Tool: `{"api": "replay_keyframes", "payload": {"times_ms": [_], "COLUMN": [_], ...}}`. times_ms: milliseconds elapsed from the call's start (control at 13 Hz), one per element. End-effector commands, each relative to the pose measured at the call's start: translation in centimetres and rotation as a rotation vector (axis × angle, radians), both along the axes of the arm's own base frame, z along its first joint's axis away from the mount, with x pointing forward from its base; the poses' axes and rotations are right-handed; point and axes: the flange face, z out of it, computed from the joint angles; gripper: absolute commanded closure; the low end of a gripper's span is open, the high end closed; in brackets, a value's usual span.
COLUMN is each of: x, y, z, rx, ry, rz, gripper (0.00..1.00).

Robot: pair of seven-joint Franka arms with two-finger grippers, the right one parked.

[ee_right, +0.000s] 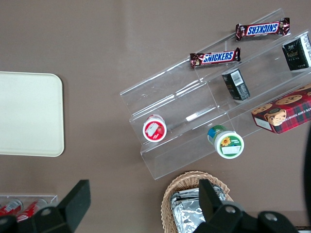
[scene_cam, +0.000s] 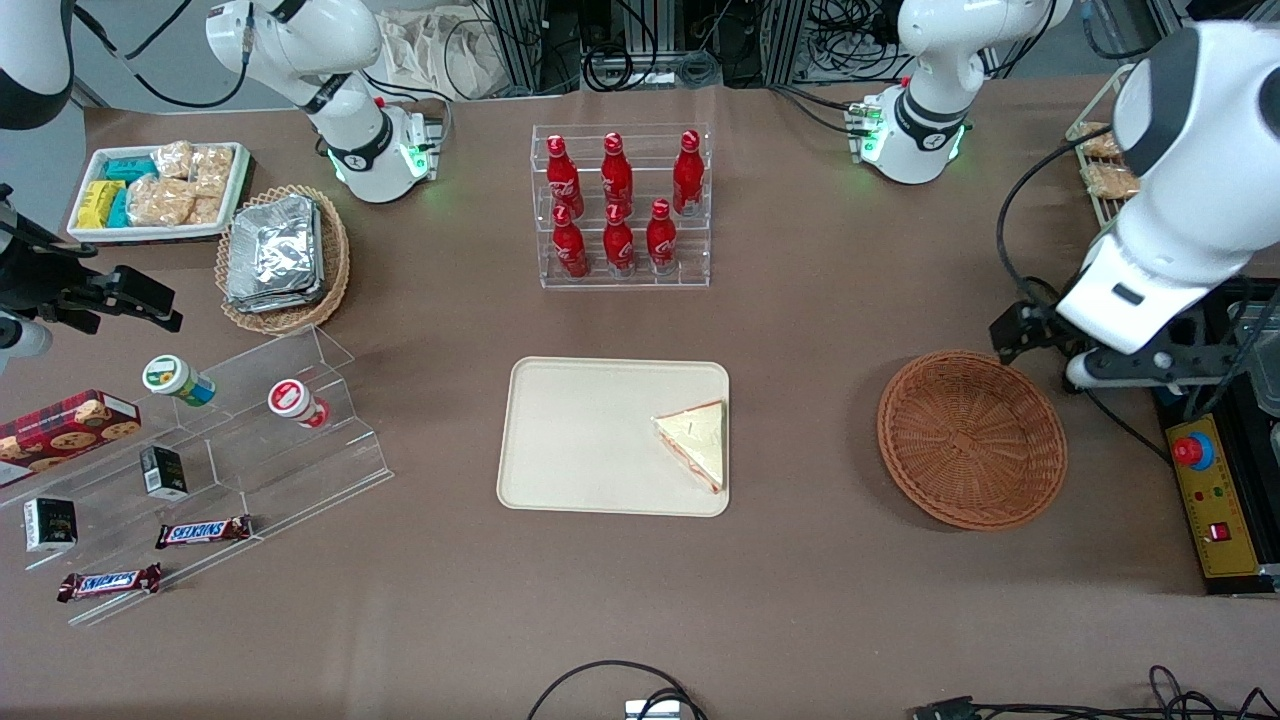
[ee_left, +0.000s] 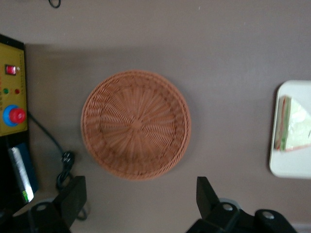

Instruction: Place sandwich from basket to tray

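The gripper (ee_left: 138,204) hangs high above the table with its jaws spread wide and nothing between them. Its two black fingers (ee_left: 73,194) stick out with a big gap from one to the other. In the front view the gripper (scene_cam: 1040,345) sits up in the air just beside the basket's rim, toward the working arm's end of the table.

The basket (ee_left: 136,124) is down below the jaws. It is round, brown and woven, and it has nothing in it. It does not touch the fingers. In the front view the basket (scene_cam: 971,438) rests flat on the brown table (scene_cam: 800,600).

The sandwich (scene_cam: 695,437) is well away from the jaws. It lies flat on the tray (scene_cam: 580,440), near the middle of the tray's end nearest the basket. It is a white triangle with a pink-orange stripe along its edge. From the wrist camera you can see the sandwich (ee_left: 291,124) on the end of the tray (ee_left: 291,167), well apart from the basket.

A yellow box with a red button (ee_left: 13,115) sits on the table near the basket, away from the tray. A rack of red bottles (scene_cam: 620,205) stands farther from the front camera than the tray.
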Motion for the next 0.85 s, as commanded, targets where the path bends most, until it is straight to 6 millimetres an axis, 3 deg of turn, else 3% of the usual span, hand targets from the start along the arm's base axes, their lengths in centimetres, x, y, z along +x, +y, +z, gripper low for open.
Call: {"api": "replay_keyframes", "payload": {"times_ms": [0,231,308,769], "x": [-0.6,-0.4,-0.2,-0.4], "y": [0.8,1.3,2.3,2.2], "z": [1.8,1.0,0.9,1.1], "rx": [-0.017,-0.012,-0.012,-0.039], "ry": [0.015,0.037,0.039,0.042], "rz": [-0.029,-0.019,0.001,0.007], "gripper": [0.00,0.00,0.00,0.00]}}
